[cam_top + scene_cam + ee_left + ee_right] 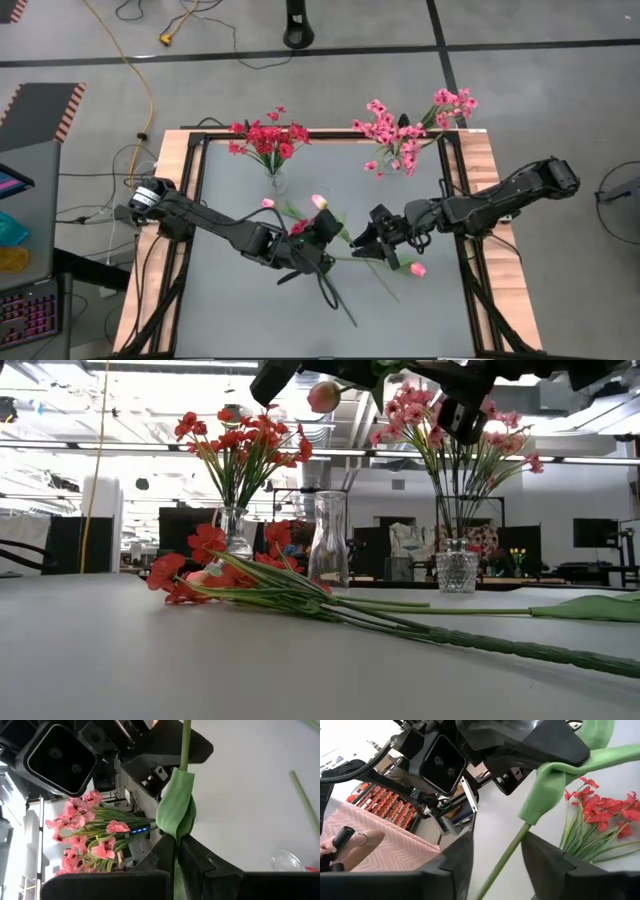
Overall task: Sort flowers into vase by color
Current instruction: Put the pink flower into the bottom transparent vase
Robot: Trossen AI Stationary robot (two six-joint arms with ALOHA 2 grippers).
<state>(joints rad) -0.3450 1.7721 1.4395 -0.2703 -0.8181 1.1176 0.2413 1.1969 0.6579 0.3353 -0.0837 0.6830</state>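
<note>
two filled vases (275, 182) (408, 165) are set along the surface's (250, 320) far edge; loose flowers (300, 226) are laid mid-surface, between the pincers (325, 228) (372, 240).

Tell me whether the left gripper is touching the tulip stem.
Touching. The left wrist view shows the left gripper with its fingers shut on the tulip stem and its folded leaf, no gap visible.

From the low view both dark arms are cut off by the top edge, and the long green stem (480, 640) lying on the grey desk (150, 670) runs out at the right. In the left wrist view the green tulip stem (185, 745) leaves the frame before its bud. The right wrist view crops a person's hand (342, 847) on a dark handle.
</note>
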